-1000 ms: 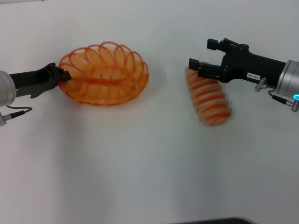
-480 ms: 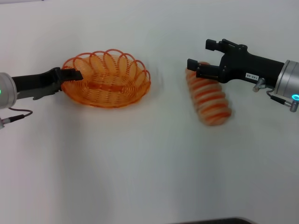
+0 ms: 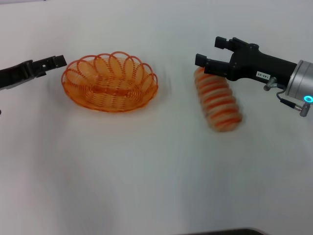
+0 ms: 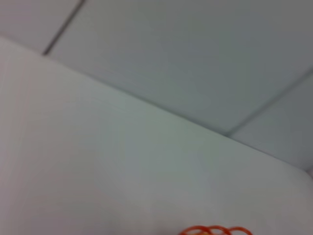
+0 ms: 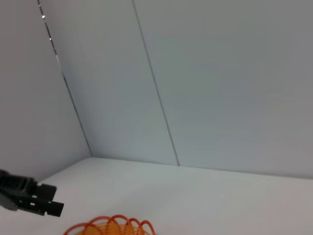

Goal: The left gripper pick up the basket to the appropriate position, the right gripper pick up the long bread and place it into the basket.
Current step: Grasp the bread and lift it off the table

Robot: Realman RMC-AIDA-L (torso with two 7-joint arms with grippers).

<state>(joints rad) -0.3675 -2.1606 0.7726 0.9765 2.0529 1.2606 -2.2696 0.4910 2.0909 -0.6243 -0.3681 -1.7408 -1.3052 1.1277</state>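
The basket (image 3: 110, 82) sits left of the long bread (image 3: 218, 102).

Bright, even overhead light, white table (image 3: 146, 171) washed pale with a darker vignette at the corners, faint soft shadow beside the bread (image 3: 218, 101), bread edges smeared, left wrist view hazy and out of focus throughout

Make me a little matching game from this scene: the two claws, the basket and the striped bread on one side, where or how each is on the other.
Things:
1. left gripper
2. right gripper
3. basket
4. long bread

States:
A. lying on the table, nothing in it
B. open, over the bread's far end
C. lying on the table outside the basket
D. just off the basket's rim, not touching it

Pairs: 1-D, 2-B, 3-A, 4-C
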